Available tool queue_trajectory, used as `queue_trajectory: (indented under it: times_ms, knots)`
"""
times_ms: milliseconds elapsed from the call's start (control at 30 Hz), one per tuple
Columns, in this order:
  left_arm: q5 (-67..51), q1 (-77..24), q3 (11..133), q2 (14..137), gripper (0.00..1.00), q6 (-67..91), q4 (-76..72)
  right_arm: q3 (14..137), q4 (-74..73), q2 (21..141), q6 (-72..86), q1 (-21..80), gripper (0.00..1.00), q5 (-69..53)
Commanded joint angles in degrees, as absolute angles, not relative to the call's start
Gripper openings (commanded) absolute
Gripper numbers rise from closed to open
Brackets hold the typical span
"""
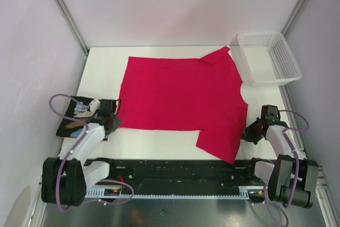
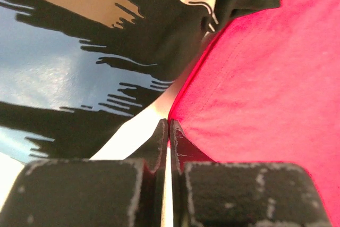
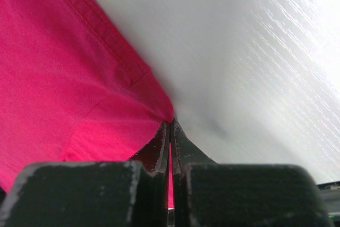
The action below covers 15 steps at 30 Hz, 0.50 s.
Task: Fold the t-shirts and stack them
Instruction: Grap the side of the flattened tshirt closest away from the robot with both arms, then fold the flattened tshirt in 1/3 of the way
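Observation:
The crimson-pink t-shirt (image 1: 180,94) lies spread flat across the table, one sleeve toward the near edge and one toward the far right. My left gripper (image 1: 113,122) is shut at its near-left hem corner, and in the left wrist view a sliver of red cloth (image 2: 265,78) shows between the closed tips (image 2: 169,123). My right gripper (image 1: 248,133) is shut on the shirt's right edge, where red fabric (image 3: 53,78) runs down between the jaws (image 3: 170,125). The black printed t-shirt (image 1: 77,115) lies folded at the left edge, just left of the left gripper (image 2: 159,41).
A white mesh basket (image 1: 260,34) stands at the far right corner of the white table (image 1: 103,67). Grey walls and metal posts close in the sides and back. The black base rail runs along the near edge.

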State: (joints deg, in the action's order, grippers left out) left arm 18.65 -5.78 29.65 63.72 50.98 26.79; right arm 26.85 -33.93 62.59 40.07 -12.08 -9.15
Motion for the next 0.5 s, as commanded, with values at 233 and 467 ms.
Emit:
queue_trajectory:
  times_ms: [233,467]
  knots:
    - [18.95,-5.99,30.16,51.36,0.00,50.79,34.13,27.22,-43.90,52.67,40.77,-12.47,0.00,-8.16]
    - [19.52,-5.98,34.61,50.56,0.00,46.96,35.26,29.43,-45.26,49.88,39.59,-12.54,0.00,-9.41]
